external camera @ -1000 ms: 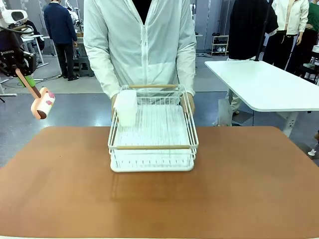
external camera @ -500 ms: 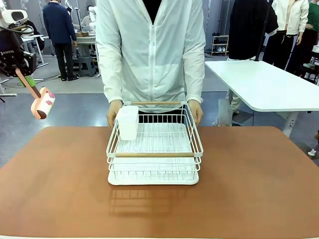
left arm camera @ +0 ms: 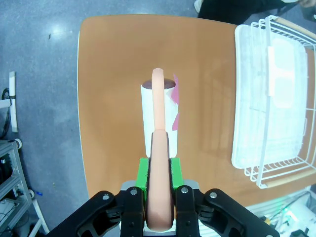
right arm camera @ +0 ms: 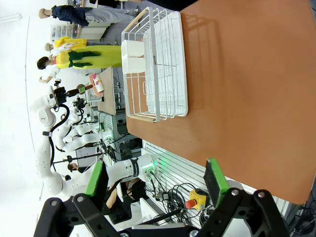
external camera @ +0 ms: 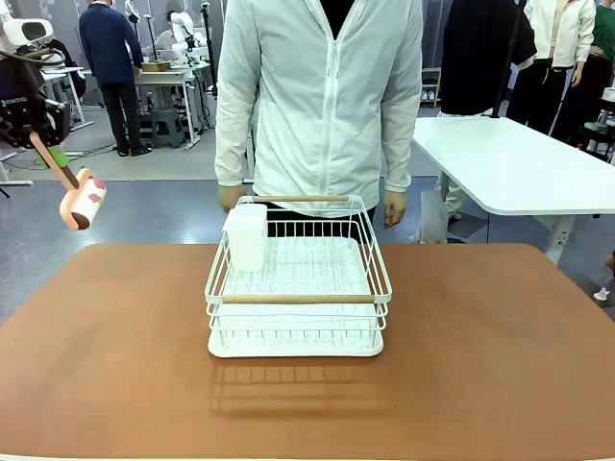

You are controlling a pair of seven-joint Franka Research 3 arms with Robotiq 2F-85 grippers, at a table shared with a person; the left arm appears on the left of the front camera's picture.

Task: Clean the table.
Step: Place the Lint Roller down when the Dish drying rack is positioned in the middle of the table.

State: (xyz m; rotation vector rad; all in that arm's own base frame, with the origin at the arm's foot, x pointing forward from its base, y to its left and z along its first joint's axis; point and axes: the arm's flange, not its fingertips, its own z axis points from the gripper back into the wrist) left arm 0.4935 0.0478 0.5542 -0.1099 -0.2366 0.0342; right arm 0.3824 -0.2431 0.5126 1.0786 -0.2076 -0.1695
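Observation:
The reddish-brown table (external camera: 480, 365) carries a white wire rack (external camera: 296, 300) with wooden handles at its middle far side. A white cup-like holder (external camera: 247, 235) hangs in the rack's far left corner. High over the table's far left corner, my left gripper (external camera: 43, 149) is shut on the pink handle of a lint roller (external camera: 82, 200). In the left wrist view the roller (left arm camera: 160, 116) points out from the gripper (left arm camera: 159, 197) above the table (left arm camera: 113, 74), with the rack (left arm camera: 276, 98) off to the side. My right gripper (right arm camera: 154, 178) is open and holds nothing, above the table (right arm camera: 247, 89).
A person in a white jacket stands at the far edge behind the rack, hands (external camera: 394, 206) hanging free of it. A white-topped table (external camera: 509, 158) stands beyond the far right corner. Bare tabletop lies left, right and in front of the rack.
The person lowered the rack onto the table, let go of it and straightened up, shifting to the right. Both arms stayed still.

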